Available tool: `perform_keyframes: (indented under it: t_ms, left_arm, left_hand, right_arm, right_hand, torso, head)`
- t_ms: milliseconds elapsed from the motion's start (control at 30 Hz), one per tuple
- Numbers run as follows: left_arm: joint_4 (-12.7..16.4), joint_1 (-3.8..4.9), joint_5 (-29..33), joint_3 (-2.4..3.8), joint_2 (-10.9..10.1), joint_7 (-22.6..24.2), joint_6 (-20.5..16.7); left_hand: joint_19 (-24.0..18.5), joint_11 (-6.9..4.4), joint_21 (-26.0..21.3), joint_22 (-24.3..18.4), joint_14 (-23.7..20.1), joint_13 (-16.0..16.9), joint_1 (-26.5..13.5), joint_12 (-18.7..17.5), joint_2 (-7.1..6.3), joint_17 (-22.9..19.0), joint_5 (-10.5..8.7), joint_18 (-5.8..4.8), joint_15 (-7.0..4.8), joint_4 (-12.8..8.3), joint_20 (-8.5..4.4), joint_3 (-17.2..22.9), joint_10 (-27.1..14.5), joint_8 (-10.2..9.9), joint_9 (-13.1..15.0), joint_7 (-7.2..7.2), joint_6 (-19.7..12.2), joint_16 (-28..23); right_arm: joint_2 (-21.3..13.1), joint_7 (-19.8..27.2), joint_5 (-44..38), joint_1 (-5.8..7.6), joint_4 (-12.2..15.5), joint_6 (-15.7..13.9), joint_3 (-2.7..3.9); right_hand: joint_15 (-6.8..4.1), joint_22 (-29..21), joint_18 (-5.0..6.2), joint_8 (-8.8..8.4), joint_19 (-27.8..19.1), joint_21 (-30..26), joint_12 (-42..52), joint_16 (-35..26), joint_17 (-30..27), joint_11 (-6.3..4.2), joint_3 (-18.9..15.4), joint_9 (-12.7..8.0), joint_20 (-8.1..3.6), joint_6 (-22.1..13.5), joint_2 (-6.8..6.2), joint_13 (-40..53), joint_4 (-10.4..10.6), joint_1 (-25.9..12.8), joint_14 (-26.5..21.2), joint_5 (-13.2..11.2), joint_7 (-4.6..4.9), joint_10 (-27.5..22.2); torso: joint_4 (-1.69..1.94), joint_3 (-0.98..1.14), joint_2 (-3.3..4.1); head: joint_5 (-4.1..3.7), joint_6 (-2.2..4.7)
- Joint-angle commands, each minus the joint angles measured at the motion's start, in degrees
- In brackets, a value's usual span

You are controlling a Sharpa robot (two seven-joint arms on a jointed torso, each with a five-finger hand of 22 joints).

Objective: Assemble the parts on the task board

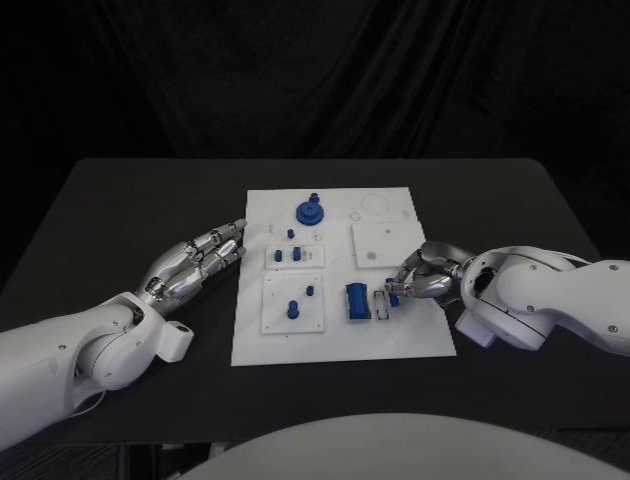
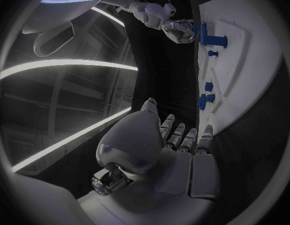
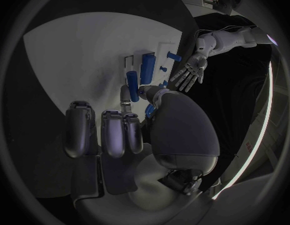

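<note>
The white task board (image 1: 402, 335) lies mid-table. My right hand (image 1: 419, 275) hovers over its right side, fingers curled in. Thumb and a finger pinch a small blue peg (image 3: 132, 82) right next to the upright blue block (image 1: 358, 302) and the narrow slot beside it. My left hand (image 1: 200, 262) hovers open above the table at the board's left edge, holding nothing. A round blue knob (image 1: 309, 212) stands at the board's far end. Small blue pegs (image 1: 298, 252) stand in the left-hand plates. From the left wrist, my left hand (image 2: 176, 145) hovers beside the board (image 2: 245, 75).
A square white plate (image 1: 377, 243) and a ring-shaped cutout (image 1: 376, 207) sit on the board's far right. Bare black table surrounds the board, with a black curtain behind. My right forearm (image 1: 546, 300) lies across the table to the right of the board.
</note>
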Motion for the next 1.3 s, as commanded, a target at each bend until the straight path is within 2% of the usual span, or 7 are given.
perform_keyframes:
  t_ms: [33, 167, 267, 500, 933, 1267, 1300]
  left_arm:
    - [0.03, -0.11, 0.32, 0.05, 0.19, 2.05, 0.60]
    - [-0.08, -0.17, 0.32, 0.05, 0.26, 2.01, 0.68]
    - [-0.10, -0.24, 0.32, 0.05, 0.29, 2.00, 0.72]
    - [-0.02, -0.37, 0.32, 0.05, 0.22, 1.98, 0.74]
    - [0.01, -0.50, 0.32, 0.05, 0.16, 1.92, 0.82]
    - [-0.21, -0.58, 0.32, 0.05, 0.21, 1.87, 0.84]
    - [-0.22, -0.59, 0.32, 0.05, 0.21, 1.86, 0.84]
  left_hand:
    - [-0.09, 0.33, -0.15, -0.09, 0.19, -0.05, 0.55, 0.11, 0.04, -0.08, 0.20, 0.80, 0.39, 0.00, 0.19, 0.29, -0.22, 0.05, 0.03, 0.33, -0.26, -0.38]
    - [-0.09, 0.33, -0.15, -0.09, 0.19, -0.05, 0.55, 0.11, 0.04, -0.08, 0.20, 0.80, 0.39, 0.00, 0.19, 0.29, -0.22, 0.05, 0.03, 0.33, -0.26, -0.38]
    - [-0.09, 0.33, -0.15, -0.09, 0.19, -0.05, 0.55, 0.11, 0.04, -0.08, 0.20, 0.80, 0.39, 0.00, 0.19, 0.29, -0.22, 0.05, 0.03, 0.33, -0.26, -0.38]
    - [-0.09, 0.37, -0.15, -0.09, 0.19, -0.06, 0.58, 0.07, 0.07, -0.08, 0.34, 0.79, 0.42, -0.03, 0.20, 0.35, -0.24, 0.04, 0.02, 0.29, -0.33, -0.38]
    - [-0.09, 0.37, -0.15, -0.09, 0.19, -0.06, 0.58, 0.07, 0.07, -0.08, 0.34, 0.79, 0.42, -0.03, 0.20, 0.35, -0.24, 0.04, 0.02, 0.29, -0.33, -0.38]
    - [-0.08, 0.37, -0.15, -0.08, 0.19, -0.06, 0.60, 0.06, 0.07, -0.08, 0.44, 0.79, 0.45, -0.06, 0.21, 0.40, -0.26, 0.03, 0.01, 0.27, -0.36, -0.38]
    - [-0.08, 0.37, -0.15, -0.09, 0.19, -0.06, 0.61, 0.05, 0.08, -0.08, 0.46, 0.79, 0.46, -0.07, 0.21, 0.42, -0.27, 0.03, 0.01, 0.27, -0.37, -0.38]
  right_arm:
    - [0.57, 1.55, 2.74, -0.23, -0.49, 0.34, 0.00]
    - [1.37, 1.23, 2.71, -0.39, -1.13, 1.06, 0.00]
    - [1.92, 0.53, 2.42, -0.46, -1.58, 1.96, -0.01]
    - [2.51, -1.52, 0.87, -0.84, -2.34, 4.08, -0.01]
    - [2.68, -2.96, -0.38, -1.13, -2.31, 6.22, -0.01]
    - [2.73, -2.00, -0.52, -1.16, -2.57, 6.20, -0.01]
    - [2.74, -1.92, -0.52, -1.16, -2.60, 6.15, -0.01]
  right_hand:
    - [0.02, 11.14, 0.27, 0.33, 2.00, 0.23, 0.15, 0.09, 2.51, -0.20, 2.38, 0.05, 0.24, 0.20, 0.15, 15.06, -1.97, -0.76, 3.91, -0.74, -0.09, 6.08]
    - [0.00, 11.13, 0.28, 0.38, 1.99, 0.20, 0.15, 0.08, 2.47, -0.22, 2.49, 0.06, 0.21, -0.04, 0.19, 15.06, -2.12, -1.06, 3.90, -1.36, -0.09, 6.08]
    - [0.03, 11.07, 0.32, 0.50, 1.91, 0.00, 0.15, 0.04, 2.37, -0.19, 2.43, 0.07, 0.22, -0.28, 0.28, 15.06, -2.15, -1.77, 3.88, -2.75, -0.06, 6.08]
    - [0.06, 10.93, 0.42, 0.58, 1.76, -0.42, 0.15, -0.10, 2.03, -0.14, 1.93, -0.03, 0.24, -0.58, 0.31, 15.06, -1.97, -2.97, 3.80, -4.76, -0.03, 6.08]
    - [0.17, 10.87, 0.46, 0.51, 1.67, -0.64, 0.15, -0.15, 1.94, -0.01, 0.30, -0.28, 0.33, -0.78, 0.23, 15.06, -1.34, -4.58, 3.78, -5.70, 0.11, 6.08]
    - [0.42, 10.72, 0.55, 0.16, 1.50, -1.15, 0.15, -0.33, 1.53, 0.26, -7.98, -1.08, 0.56, -1.03, 1.01, 15.06, 2.23, -7.74, 3.70, -7.45, 0.40, 6.08]
    - [0.50, 10.71, 0.56, 0.10, 1.48, -1.21, 0.15, -0.34, 1.50, 0.36, -9.60, -1.17, 0.62, -1.13, 1.15, 15.06, 2.93, -8.39, 3.70, -7.38, 0.52, 6.08]
  torso:
    - [-0.02, -0.02, 0.02]
    - [0.18, -0.09, 0.04]
    - [-0.06, 0.01, 0.09]
    - [-0.04, 0.00, 0.10]
    - [-0.03, -0.01, 0.18]
    - [-0.07, -0.01, 0.15]
    - [-0.06, -0.01, 0.14]
  head:
    - [0.03, -0.01]
    - [-0.10, -0.01]
    - [0.17, -0.01]
    - [0.45, -0.01]
    - [0.45, -0.01]
    - [0.48, -0.01]
    - [0.44, -0.01]
